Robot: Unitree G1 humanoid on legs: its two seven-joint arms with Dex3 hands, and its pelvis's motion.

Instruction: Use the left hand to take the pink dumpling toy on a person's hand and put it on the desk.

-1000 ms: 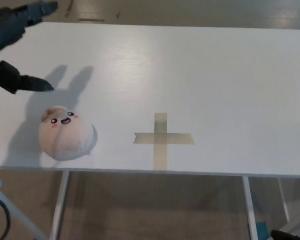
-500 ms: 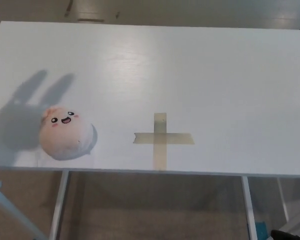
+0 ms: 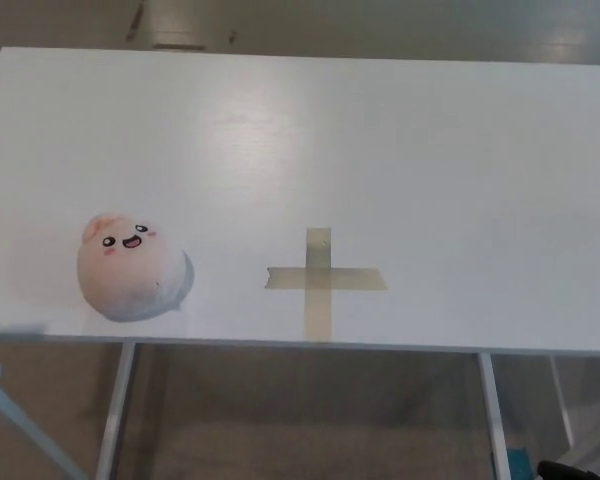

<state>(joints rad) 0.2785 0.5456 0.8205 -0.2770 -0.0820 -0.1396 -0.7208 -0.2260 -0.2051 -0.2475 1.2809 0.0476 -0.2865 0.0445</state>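
Neither robot hand shows anywhere in the head view, left or right, so you cannot tell whether their fingers are apart or together, and nothing is held that you can see. Take the tape cross (image 3: pixel 325 279) as your landmark: the pink dumpling toy (image 3: pixel 132 266) sits on the bench (image 3: pixel 400 140) well to the left of it, level with its crossbar and close to the near edge, face up and resting on its own. By that, the placing looks done. Your main risk is that near edge: the toy is round and soft, so it could roll or be nudged off toward you if an arm sweeps back through low, or if the bench is bumped. Below the edge, nearer than the cross, you can see the bench's pale legs and a tan floor, with a slanted metal bar at the lower left and a dark scrap at the lower right too small to name. Beyond the cross the white top runs bare to its far edge, then more tan floor. No person shows.
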